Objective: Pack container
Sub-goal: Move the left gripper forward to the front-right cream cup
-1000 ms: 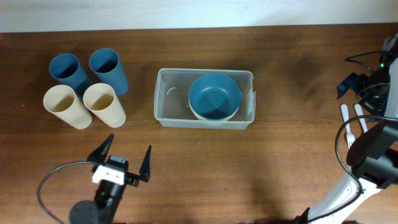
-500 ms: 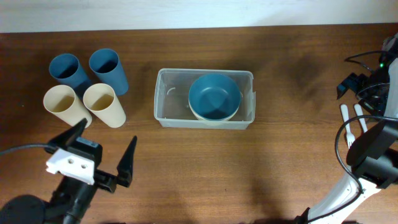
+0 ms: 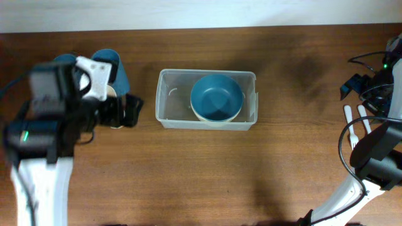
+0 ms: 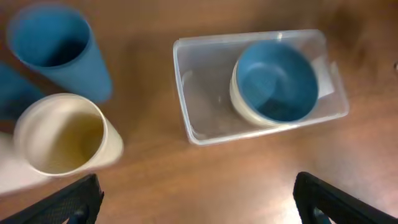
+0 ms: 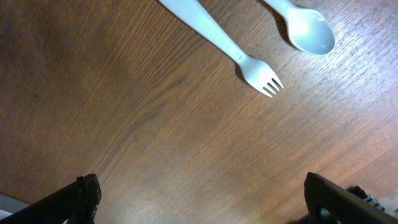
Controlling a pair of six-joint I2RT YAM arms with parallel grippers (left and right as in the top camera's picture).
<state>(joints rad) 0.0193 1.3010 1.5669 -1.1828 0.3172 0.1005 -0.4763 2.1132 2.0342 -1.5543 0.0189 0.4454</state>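
Dark wood-grain tabletop (image 3: 207, 176) fills my overhead feed, with a pale strip running along its far edge. My left arm (image 3: 44, 125) is the biggest thing on it, blurred, reaching over the cluster of cups at the left side, and it blocks most of that cluster from above. My right arm (image 3: 377, 154) sits at the right edge, well apart from everything but the cutlery. Near the middle stands the container (image 3: 168, 108), clear and rectangular, upright, with its long side across the tabletop. Its left half is bare, and its right half holds a blue bowl (image 3: 217, 97) nested inside a cream bowl (image 3: 217, 120), of which only the rim shows. From the left wrist camera I see a blue cup (image 4: 59, 50) and a cream cup (image 4: 62, 134), both open end up, just beside each other, to the left of the container and apart from it. A second blue cup (image 4: 11, 93) is cut off by the frame edge. The left end effector (image 4: 199, 202) hovers with its fingers spread wide, gripping nothing. The right end effector (image 5: 202, 199) is likewise spread wide over bare wood. Beyond it lie a white fork (image 5: 230, 53) and a white spoon (image 5: 305, 28), side by side and not touching.
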